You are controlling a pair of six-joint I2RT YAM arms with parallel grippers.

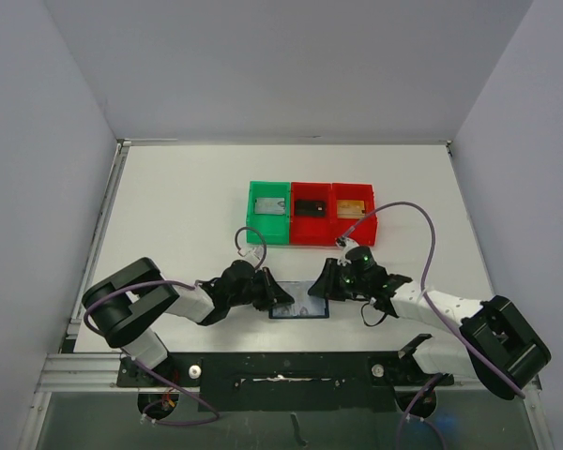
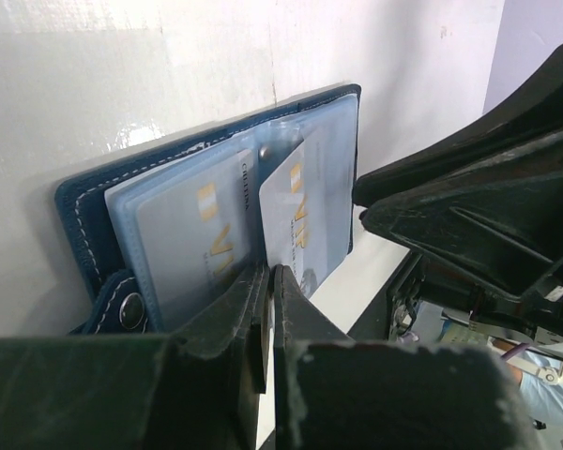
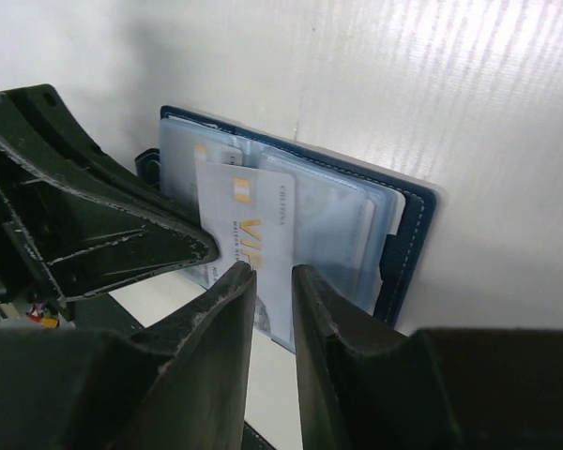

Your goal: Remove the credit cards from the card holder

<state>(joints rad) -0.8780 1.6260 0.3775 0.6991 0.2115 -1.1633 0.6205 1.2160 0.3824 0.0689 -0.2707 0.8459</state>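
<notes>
As it lies now, card holder point(image 1: 298, 308): open flat on the desk point(image 1: 169, 206) at the near edge, between my two arms, clear pockets facing up.
pale card point(image 2: 296, 220): marked VIP, skewed, part-way out of its pocket, near corner still inside the holder's edge.
right end effector point(image 3: 267, 281): jaws a little apart, straddling that card's near edge; no clamp that I can see.
left end effector point(image 2: 267, 281): jaws together, tip over the holder's middle just beside the card; whether it nips anything, can't tell.
bins: green bin point(image 1: 267, 234) and two red bins point(image 1: 311, 234) beyond the holder, well apart from it; grey card point(image 1: 273, 206), black card point(image 1: 309, 207) and gold-tan card point(image 1: 350, 207) lie one per bin.
step: my call, pulling this card out; not yet free.
next move: I'd close the right on the card edge and draw it straight along the pocket with the left pinning the holder, or the holder may drag along.
</notes>
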